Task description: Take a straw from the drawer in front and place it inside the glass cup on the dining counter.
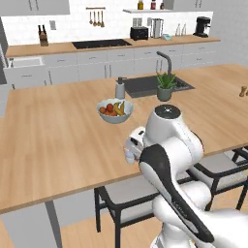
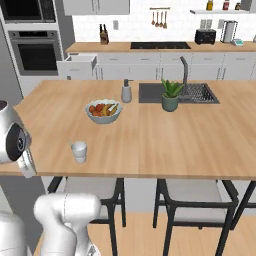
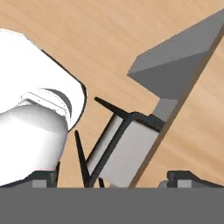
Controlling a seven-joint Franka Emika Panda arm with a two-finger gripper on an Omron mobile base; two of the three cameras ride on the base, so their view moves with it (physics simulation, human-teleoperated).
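One glass cup (image 2: 79,150) stands near the tabletop (image 2: 150,135) edge; the hand (image 3: 116,181), spread wide and empty, could catch a stool (image 3: 127,148) below while swinging.

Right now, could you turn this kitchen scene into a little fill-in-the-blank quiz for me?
1. The fruit bowl sits on the dining counter between the glass cup and the ____ dispenser.
2. The potted plant stands beside the ____.
3. Inside the glass cup there is ____.
4. The drawer by the oven stands ____.

Missing words: soap; sink; nothing; open
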